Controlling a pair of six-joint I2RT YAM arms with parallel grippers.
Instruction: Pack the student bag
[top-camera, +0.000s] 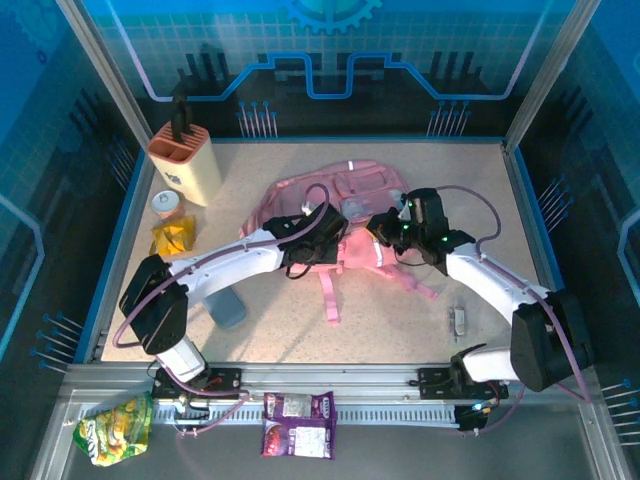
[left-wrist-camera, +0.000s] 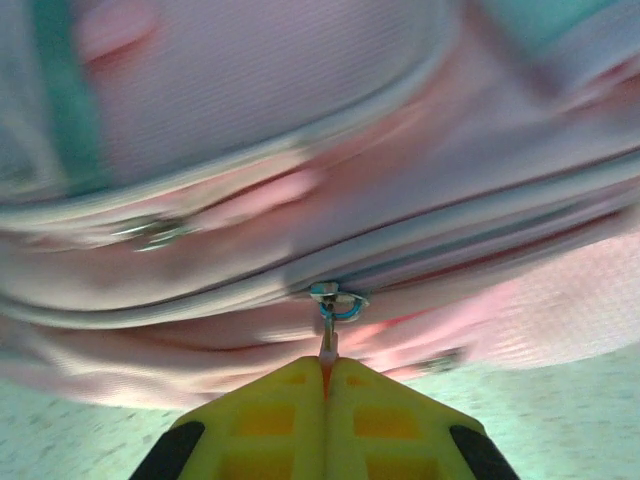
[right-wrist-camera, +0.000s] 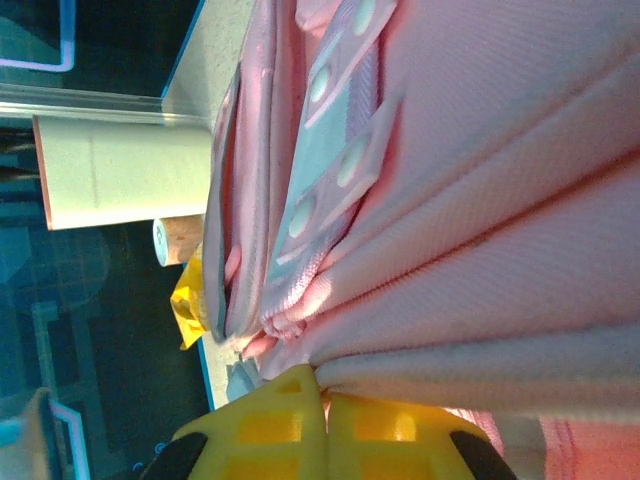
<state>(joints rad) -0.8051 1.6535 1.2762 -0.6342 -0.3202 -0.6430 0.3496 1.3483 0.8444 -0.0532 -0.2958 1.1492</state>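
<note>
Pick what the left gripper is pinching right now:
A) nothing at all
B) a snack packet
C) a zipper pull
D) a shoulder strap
C: in the left wrist view, the left gripper is closed on the small metal zipper pull hanging from a zip seam of the pink backpack.

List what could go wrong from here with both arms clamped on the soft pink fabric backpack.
1. The left jaws pinch only the tip of the small metal zip pull; it may slip free when tugged.
2. The right jaws hold a fold of the soft pink fabric backpack; the fabric could slide out, or the bag could drag rather than unzip.
3. The loose pink strap lies near the arms and might snag.
</note>
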